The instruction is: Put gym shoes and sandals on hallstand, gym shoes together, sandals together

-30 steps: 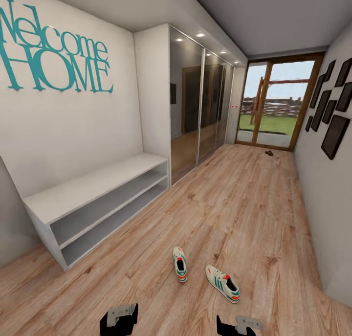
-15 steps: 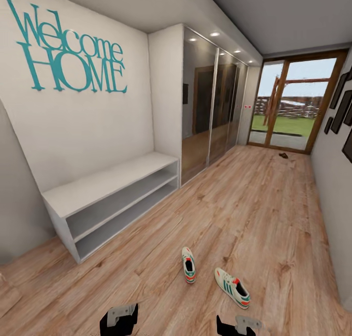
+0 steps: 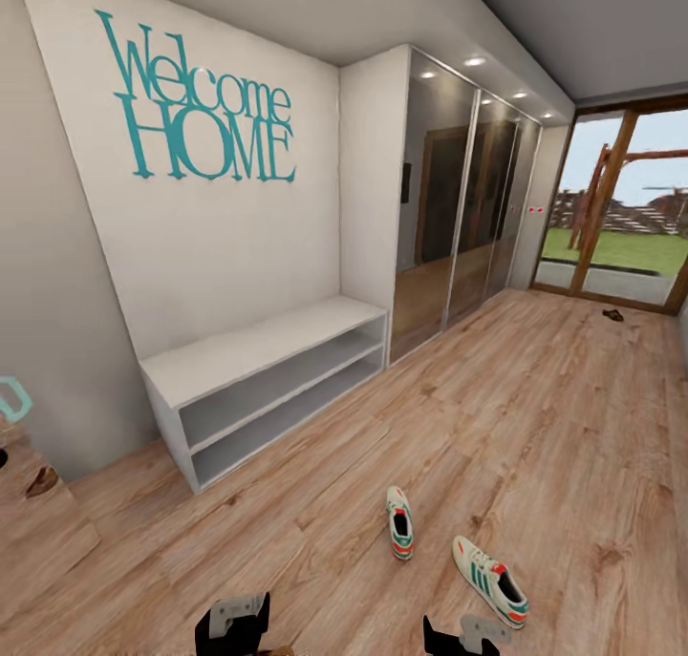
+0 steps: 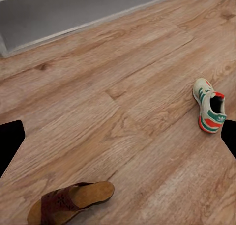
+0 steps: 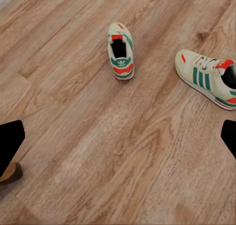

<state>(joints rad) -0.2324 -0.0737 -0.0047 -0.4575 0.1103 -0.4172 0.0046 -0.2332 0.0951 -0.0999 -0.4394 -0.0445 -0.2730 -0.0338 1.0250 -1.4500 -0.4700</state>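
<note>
Teal wall lettering (image 3: 203,112) (mirrored wardrobe (image 3: 468,188) beside)

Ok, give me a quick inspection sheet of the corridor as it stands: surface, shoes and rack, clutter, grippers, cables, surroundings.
Surface: brown wood-plank floor, nothing spilled on it.
Job's things: two gym shoes on the floor, apart and angled differently, one nearer the rack, the other to its right. One sandal lies on the floor close under the left arm; a small dark thing by the glass door may be the other, too small to tell. Shoe rack: top and both shelves bare.
Clutter: standing mirror at the left edge.
Grippers: left gripper and right gripper held low, holding nothing; finger spread unclear.
Cables: nothing seen.
Surroundings: Welcome Home lettering, mirrored wardrobe.
</note>
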